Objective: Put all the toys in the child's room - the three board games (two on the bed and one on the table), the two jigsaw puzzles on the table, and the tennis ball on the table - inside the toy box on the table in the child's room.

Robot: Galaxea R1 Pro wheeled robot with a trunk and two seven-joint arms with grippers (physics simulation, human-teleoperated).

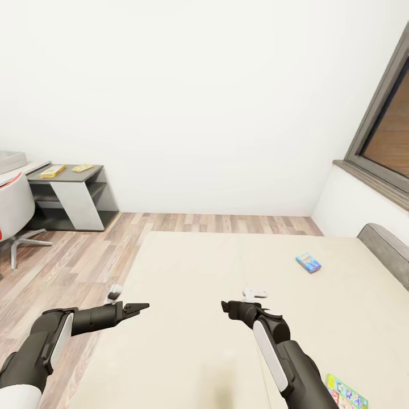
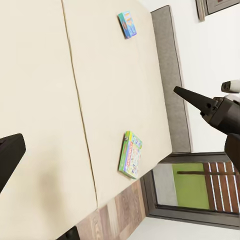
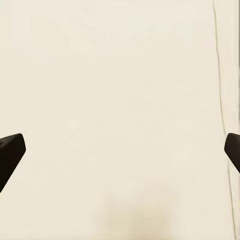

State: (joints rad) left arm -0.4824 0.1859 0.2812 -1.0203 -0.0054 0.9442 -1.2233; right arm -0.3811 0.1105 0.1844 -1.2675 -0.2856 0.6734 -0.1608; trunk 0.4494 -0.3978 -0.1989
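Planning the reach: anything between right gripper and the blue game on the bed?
Head view: bare bed between right gripper and blue game.

I see a small blue board game (image 1: 308, 262) flat on the bed (image 1: 187, 318) right of centre, a green board game (image 1: 346, 393) flat at lower right, two yellow jigsaw puzzles (image 1: 52, 170) on the surface (image 1: 91, 170) far left

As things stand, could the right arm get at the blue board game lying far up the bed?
Probably not without moving closer. The right gripper hangs open over bare bed, while the blue board game lies well beyond it toward the headboard. Nothing blocks the way.
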